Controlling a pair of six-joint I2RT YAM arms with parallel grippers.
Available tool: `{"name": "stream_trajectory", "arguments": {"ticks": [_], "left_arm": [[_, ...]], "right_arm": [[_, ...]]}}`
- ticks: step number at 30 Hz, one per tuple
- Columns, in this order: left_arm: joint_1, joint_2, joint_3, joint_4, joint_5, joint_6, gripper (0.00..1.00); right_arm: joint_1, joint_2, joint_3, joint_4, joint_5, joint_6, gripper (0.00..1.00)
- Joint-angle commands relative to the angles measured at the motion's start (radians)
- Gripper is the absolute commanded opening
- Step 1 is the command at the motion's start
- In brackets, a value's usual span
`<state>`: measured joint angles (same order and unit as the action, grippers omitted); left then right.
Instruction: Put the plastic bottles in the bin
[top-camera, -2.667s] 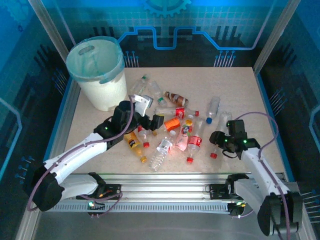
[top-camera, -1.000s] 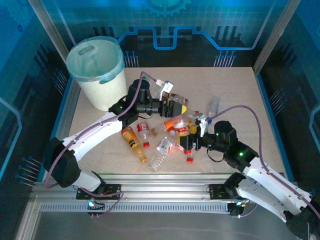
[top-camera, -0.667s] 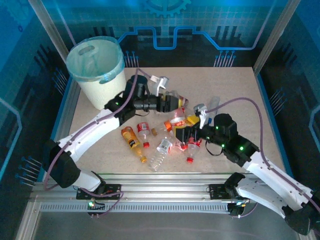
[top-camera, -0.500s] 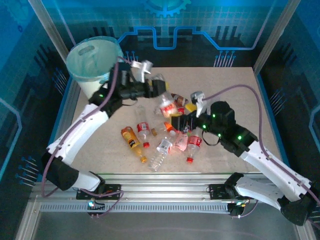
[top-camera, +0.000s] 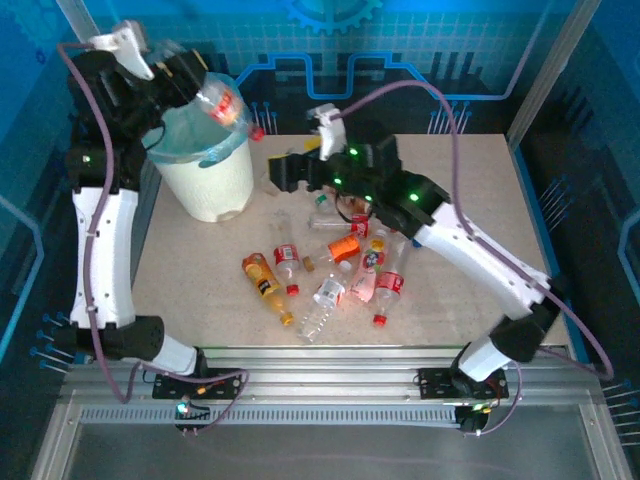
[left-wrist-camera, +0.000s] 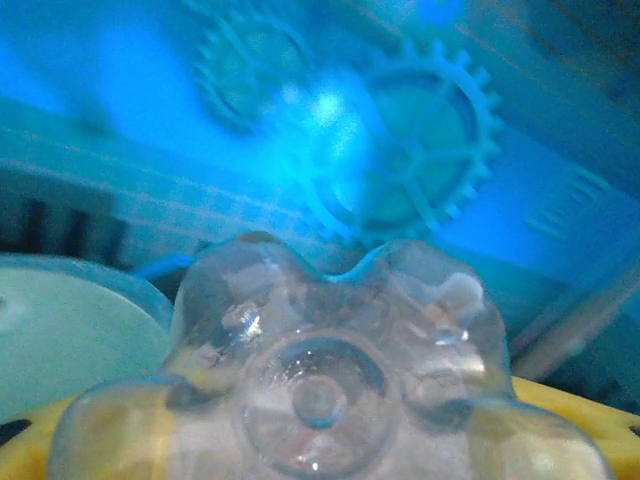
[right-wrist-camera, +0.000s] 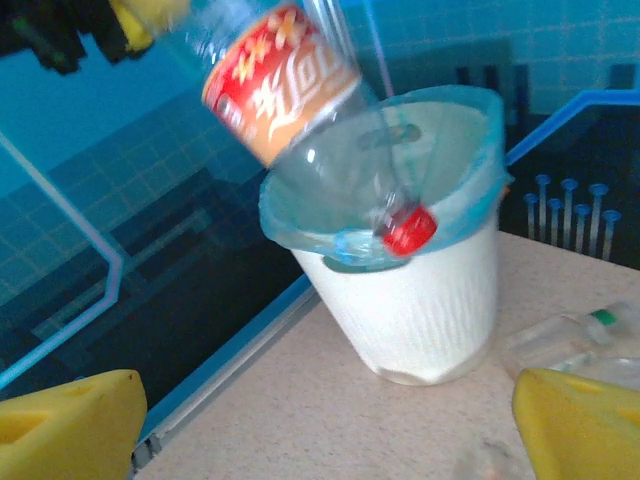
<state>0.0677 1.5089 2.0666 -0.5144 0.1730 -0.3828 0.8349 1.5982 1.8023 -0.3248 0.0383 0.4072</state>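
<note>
Bottle (top-camera: 222, 103) tipped over bin (top-camera: 212, 185)

Raised high, the left gripper (top-camera: 188, 78) clamps the clear, red-labelled bottle by its base, red cap pointing sideways past the right rim of the bin at the table's (top-camera: 470, 200) far left corner. The right gripper (top-camera: 281, 172) hangs beside the bin, fingers (right-wrist-camera: 70, 420) spread and empty. Other bottles (top-camera: 345, 262) lie scattered mid-table.

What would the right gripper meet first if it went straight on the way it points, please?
Probably the white wall of the bin, straight ahead of the right gripper in its wrist view; the table between looks free, though depth is unclear.
</note>
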Motion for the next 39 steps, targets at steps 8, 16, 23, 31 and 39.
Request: {"name": "stream_trajectory", "arguments": {"ticks": [8,16,23,31,39], "left_arm": [[0.153,0.209,0.144,0.075,-0.163,-0.038,0.59],[0.166,0.368,0.175,0.061,-0.116,0.061,0.6],[0.165,0.411,0.062,0.095,-0.006,0.117,0.61],[0.138,0.448,-0.007,0.056,0.034,0.203,0.7],[0.139,0.443,-0.009,0.018,0.03,0.187,0.84]], "right_arm": [[0.134,0.266,0.285,-0.17,-0.063,0.035,0.94],[0.148,0.266,0.24,-0.183,-0.056,0.029,0.94],[0.141,0.227,0.175,-0.18,-0.02,0.007,0.94],[0.134,0.2,0.124,-0.179,-0.001,0.018,0.95],[0.134,0.164,0.07,-0.162,0.023,0.035,0.95]]}}
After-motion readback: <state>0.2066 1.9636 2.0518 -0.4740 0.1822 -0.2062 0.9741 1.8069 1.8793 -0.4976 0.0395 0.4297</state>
